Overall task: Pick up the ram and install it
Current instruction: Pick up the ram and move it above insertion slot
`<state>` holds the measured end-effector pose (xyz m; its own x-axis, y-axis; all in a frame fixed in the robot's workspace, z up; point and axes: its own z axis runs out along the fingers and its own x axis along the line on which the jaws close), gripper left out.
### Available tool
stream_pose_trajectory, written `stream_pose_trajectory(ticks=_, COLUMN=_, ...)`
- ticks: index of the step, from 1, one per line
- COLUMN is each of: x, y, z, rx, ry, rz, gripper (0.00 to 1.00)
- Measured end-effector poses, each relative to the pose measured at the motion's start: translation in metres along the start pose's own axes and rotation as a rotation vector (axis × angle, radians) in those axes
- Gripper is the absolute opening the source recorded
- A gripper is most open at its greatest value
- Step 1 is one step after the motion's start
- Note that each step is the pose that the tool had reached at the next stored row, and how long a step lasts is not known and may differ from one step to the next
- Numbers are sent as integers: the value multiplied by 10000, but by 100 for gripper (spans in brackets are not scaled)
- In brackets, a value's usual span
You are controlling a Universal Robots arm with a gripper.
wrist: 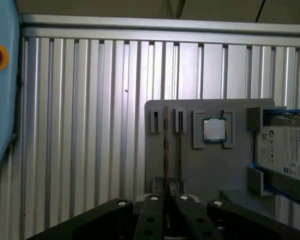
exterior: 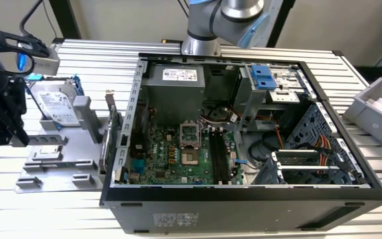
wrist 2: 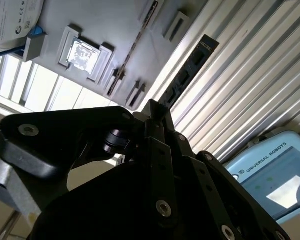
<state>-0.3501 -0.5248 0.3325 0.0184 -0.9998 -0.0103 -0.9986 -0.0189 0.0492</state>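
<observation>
The ram (wrist 2: 190, 70) is a long, dark, narrow board with black chips. It sticks out from the tip of my gripper (wrist 2: 154, 107), whose fingers are closed together on its near end, over the ribbed table beside the grey fixture tray (wrist 2: 155, 10). In the first wrist view my gripper (wrist: 167, 197) points at the tray (wrist: 200, 165), with thin board edges (wrist: 179, 150) running up from its fingers. In the exterior view my gripper (exterior: 12, 137) hangs at the far left, beside the tray (exterior: 78, 144) and well away from the open computer case (exterior: 244, 191). The board's long memory slots (exterior: 219, 157) lie inside the case.
On the tray are a silver hard drive with blue brackets (exterior: 55, 104), a square CPU chip (wrist: 214, 129) and another thin stick standing on edge (wrist 2: 139, 40). A blue teach pendant (wrist 2: 270, 175) lies on the table. A grey bin (exterior: 377, 114) stands on the exterior view's right.
</observation>
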Motion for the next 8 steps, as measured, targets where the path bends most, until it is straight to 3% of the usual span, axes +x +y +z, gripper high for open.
stream_pose_trajectory(ticks=8, x=0, y=3, z=-60, rx=2, ry=-2, rz=0, gripper=0)
